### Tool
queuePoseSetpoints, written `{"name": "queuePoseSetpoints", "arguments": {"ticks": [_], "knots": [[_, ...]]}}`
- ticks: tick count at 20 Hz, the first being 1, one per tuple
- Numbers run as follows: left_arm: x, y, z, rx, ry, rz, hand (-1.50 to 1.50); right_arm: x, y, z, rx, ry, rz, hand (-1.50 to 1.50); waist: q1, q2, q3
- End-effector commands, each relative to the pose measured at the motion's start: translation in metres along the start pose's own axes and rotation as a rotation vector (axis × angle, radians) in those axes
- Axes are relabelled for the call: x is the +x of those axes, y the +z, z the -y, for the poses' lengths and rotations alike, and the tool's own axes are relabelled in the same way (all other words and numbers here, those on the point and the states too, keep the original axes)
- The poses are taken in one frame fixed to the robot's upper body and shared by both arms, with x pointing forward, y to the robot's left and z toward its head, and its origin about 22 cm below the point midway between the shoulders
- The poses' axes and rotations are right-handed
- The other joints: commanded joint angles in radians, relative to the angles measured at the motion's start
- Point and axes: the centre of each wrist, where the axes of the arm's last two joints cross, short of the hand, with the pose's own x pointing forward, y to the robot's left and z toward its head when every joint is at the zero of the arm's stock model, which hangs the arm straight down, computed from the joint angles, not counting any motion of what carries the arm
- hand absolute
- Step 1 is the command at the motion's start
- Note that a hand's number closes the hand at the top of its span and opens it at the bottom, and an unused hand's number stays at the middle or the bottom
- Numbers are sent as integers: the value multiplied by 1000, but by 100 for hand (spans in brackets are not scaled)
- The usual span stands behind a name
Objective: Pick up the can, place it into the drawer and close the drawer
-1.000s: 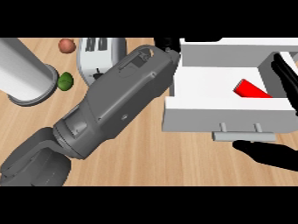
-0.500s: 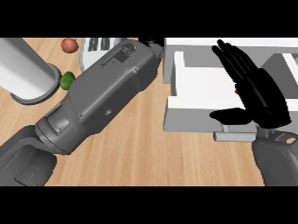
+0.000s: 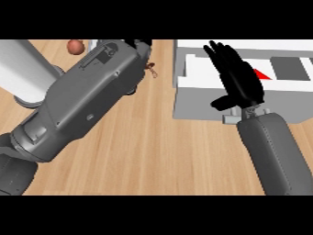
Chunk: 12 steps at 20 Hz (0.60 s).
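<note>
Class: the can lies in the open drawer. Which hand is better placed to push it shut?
Probably the right hand: it hovers open over the drawer, beside the red can. The left hand is off to the side.

Grey, smooth-shelled forearms (image 3: 84, 101), each apparently ending in a black robot hand (image 3: 237, 78).

Desk (image 3: 152, 151): the wood in the middle, between the two forearms, is bare, and a hand can pass there.
Drawer (image 3: 199, 98): it is open; its white walls and front stand as a barrier on the right side of the desk.
Right hand (image 3: 238, 78): it hangs over the drawer with straight fingers and covers much of the opening.
Left forearm (image 3: 84, 101): it lies across the left half and blocks the way there.
White cylinder (image 3: 16, 69): it stands at the far left, beside the left forearm.
</note>
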Motion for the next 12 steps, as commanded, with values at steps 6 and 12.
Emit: {"name": "queuePoseSetpoints", "arguments": {"ticks": [6, 12], "knots": [[5, 6, -30, 19, -21, 7, -150, -30, -13, -51, 6, 122, -59, -150, 8, 2, 1], [-3, 13, -44, 2, -6, 3, -150, -42, -19, -62, -54, 156, -84, -150, 18, 9, 1]]}}
